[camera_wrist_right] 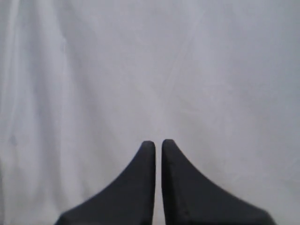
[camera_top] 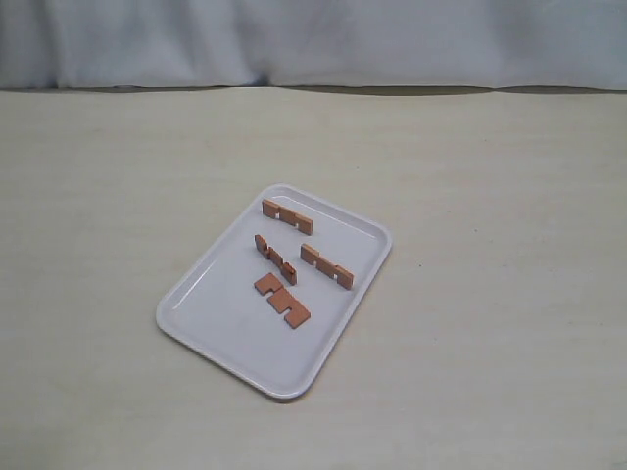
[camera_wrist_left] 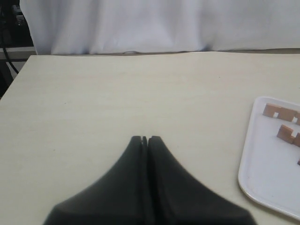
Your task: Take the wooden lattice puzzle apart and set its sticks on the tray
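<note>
The wooden lattice puzzle lies apart as four separate sticks, all on the tray and clustered toward one of its short ends, none touching another. The left end effector is pressed together and empty over the bare bench beside the tray. The right end effector, all but together with a thin slit between its tips, holds nothing and faces a white cloth.

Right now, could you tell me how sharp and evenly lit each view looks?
Exterior view: soft, even light, no glare on the tray, only faint shadows beside the sticks. Left wrist view: the left gripper is a dark, blurred shape; the table behind is sharper. Right wrist view: the right gripper is a featureless silhouette against white cloth.
</note>
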Controlling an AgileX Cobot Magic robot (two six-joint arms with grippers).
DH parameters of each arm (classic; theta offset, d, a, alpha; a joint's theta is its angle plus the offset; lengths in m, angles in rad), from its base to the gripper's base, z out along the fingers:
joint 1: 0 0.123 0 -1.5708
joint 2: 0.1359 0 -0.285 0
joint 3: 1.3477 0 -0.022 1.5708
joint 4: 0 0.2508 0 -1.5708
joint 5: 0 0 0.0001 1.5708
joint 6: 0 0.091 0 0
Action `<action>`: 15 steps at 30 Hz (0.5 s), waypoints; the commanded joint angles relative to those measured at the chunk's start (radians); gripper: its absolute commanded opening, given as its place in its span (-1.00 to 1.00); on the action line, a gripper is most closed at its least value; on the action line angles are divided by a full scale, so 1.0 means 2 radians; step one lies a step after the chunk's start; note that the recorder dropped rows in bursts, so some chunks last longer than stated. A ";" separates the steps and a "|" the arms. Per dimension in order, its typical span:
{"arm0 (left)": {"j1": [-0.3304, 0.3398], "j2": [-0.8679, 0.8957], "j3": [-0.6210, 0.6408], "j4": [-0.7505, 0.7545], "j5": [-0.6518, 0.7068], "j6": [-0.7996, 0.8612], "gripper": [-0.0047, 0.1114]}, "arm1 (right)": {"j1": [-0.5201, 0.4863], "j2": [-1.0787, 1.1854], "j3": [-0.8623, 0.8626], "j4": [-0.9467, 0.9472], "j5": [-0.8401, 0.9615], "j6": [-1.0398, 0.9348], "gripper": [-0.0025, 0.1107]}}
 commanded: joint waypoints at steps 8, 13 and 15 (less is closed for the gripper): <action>0.000 -0.001 0.002 0.001 -0.005 -0.001 -0.92 | 0.001 -0.034 0.001 0.002 0.000 0.000 -0.88; 0.000 -0.001 0.002 0.001 -0.005 -0.001 -0.92 | 0.001 -0.034 0.038 0.004 0.030 0.000 -0.88; 0.000 -0.001 0.002 0.001 -0.005 -0.001 -0.92 | 0.001 -0.034 0.072 0.004 0.030 0.000 -0.88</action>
